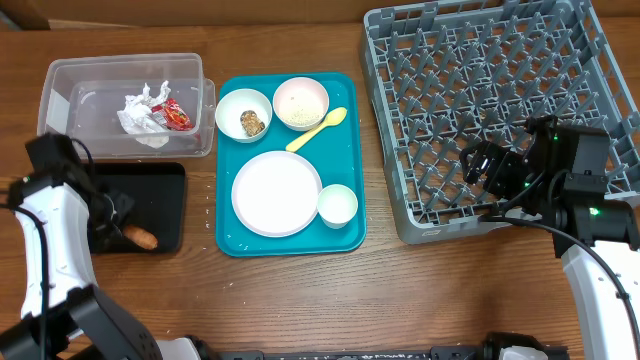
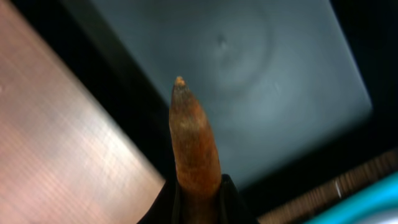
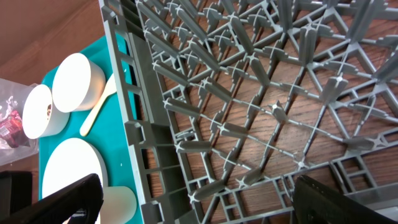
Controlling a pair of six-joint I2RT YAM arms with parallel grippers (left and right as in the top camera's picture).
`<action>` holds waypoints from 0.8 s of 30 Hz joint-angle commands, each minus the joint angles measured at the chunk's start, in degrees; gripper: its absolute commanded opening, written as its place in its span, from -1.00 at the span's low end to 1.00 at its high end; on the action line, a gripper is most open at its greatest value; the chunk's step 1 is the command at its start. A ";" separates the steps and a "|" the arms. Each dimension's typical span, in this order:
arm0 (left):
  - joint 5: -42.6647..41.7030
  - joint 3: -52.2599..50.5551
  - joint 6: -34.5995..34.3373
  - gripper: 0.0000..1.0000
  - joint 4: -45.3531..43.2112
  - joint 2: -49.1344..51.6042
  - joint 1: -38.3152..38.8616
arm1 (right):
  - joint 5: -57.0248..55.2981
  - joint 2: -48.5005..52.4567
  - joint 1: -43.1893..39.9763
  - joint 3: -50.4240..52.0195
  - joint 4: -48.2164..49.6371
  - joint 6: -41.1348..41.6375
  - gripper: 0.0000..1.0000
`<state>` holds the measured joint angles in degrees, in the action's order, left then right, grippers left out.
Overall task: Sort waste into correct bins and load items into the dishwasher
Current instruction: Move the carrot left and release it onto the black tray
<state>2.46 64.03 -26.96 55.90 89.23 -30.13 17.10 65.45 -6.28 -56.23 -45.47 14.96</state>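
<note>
My left gripper [image 1: 122, 228] is shut on the brown sausage [image 2: 194, 146] and holds it over the black tray [image 1: 160, 205]; the sausage [image 1: 140, 237] juts out near the tray's front. The clear tub [image 1: 195, 125] holds crumpled white paper [image 1: 140, 110] and the red wrapper [image 1: 175, 115]. On the teal tray stand a bowl with brown lumps [image 1: 243, 115], a bowl with rice [image 1: 301, 103], the yellow spoon [image 1: 318, 128], the plate [image 1: 276, 194] and the cup [image 1: 337, 205]. My right gripper [image 1: 480, 165] is open and empty above the grey dish rack [image 1: 400, 90], over its front left part [image 3: 205, 155].
The teal serving tray [image 1: 345, 160] lies between the bins and the rack. The right wrist view shows the bowls [image 3: 78, 81], spoon [image 3: 99, 106] and plate [image 3: 71, 168] left of the rack wall. Bare wooden table runs along the front.
</note>
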 commanded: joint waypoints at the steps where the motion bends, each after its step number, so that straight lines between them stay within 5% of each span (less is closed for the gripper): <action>1: 1.14 -5.05 -1.73 -0.79 -8.13 2.40 -2.19 | -0.48 0.04 -0.17 -1.16 0.22 -0.17 1.00; 8: 1.14 -6.56 -1.81 -0.72 -19.67 11.69 -2.47 | -0.48 0.04 -0.17 -1.16 -0.11 -0.17 1.00; 14: -2.49 -6.32 2.25 -0.04 -19.34 14.88 -2.45 | -0.48 0.04 -0.17 -1.16 -0.50 -0.17 1.00; 18: -3.98 -2.23 3.87 0.46 -14.78 13.53 -2.45 | -0.48 0.04 -0.17 -1.16 -0.24 -0.15 1.00; 24: -5.86 12.00 8.13 0.50 -0.02 10.16 -1.14 | -0.44 0.04 -0.17 -1.16 -0.15 0.02 1.00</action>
<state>-0.78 67.79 -23.33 52.47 102.63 -32.34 17.12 65.45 -6.28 -56.23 -45.98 15.00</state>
